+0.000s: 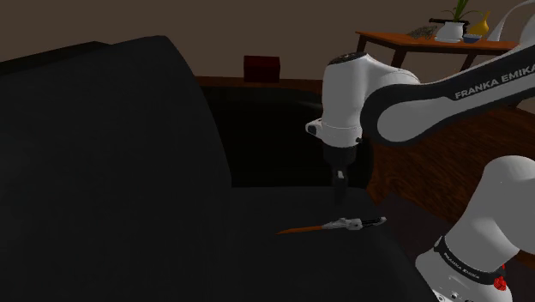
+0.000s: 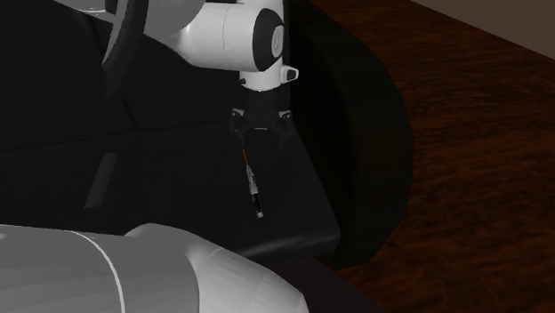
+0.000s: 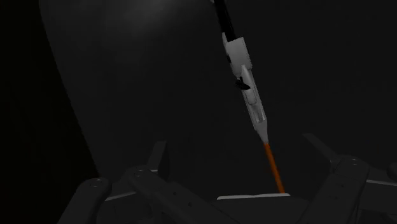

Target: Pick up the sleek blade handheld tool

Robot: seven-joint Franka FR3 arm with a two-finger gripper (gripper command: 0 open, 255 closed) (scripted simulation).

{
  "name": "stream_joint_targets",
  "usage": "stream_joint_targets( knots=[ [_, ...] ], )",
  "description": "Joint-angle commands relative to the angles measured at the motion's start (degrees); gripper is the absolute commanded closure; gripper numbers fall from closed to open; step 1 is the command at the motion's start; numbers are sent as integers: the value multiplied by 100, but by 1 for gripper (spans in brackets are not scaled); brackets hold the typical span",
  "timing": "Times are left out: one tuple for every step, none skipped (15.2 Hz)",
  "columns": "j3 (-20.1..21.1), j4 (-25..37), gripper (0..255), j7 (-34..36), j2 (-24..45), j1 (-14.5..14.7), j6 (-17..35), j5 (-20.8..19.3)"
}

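The handheld tool (image 1: 336, 226) lies flat on a dark sofa seat (image 1: 257, 266). It has a thin orange blade, a white-grey middle and a black handle end. My black gripper (image 1: 340, 187) hangs straight above the tool's middle, a short way off it and not touching. From the second exterior view the tool (image 2: 253, 180) stretches out just below the gripper (image 2: 260, 135). In the wrist view the fingers (image 3: 154, 163) stand wide apart and the gripper (image 3: 238, 162) is open, with the tool (image 3: 247, 86) lying ahead and its orange blade running in between the fingers.
The sofa's tall dark backrest (image 1: 103, 129) rises on the shoulder view's left. A dark red box (image 1: 262, 67) sits behind the sofa. A wooden side table (image 1: 403, 39) with a potted plant (image 1: 452, 26) stands at the far right. Wooden floor (image 2: 471, 133) lies beside the sofa.
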Motion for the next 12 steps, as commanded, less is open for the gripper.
stream_joint_targets(
  knots=[
    [184, -52, 0, -109, 285, 153, 367, -40],
    [275, -62, 0, -153, 434, 221, 536, -73],
    [367, -70, 0, -192, 586, 286, 704, -114],
    [459, -75, 0, -225, 741, 349, 872, -164],
    [512, -77, 0, -241, 832, 385, 968, -197],
    [523, -110, 0, -226, 892, 379, 1059, -211],
    [533, -141, 0, -209, 954, 374, 1150, -228],
    [544, -171, 0, -192, 1018, 367, 1242, -245],
    [554, -200, 0, -173, 1084, 361, 1333, -265],
    [564, -227, 0, -154, 1151, 354, 1425, -286],
    [574, -253, 0, -133, 1220, 347, 1517, -309],
    [583, -278, 0, -111, 1291, 340, 1609, -333]
  ],
)
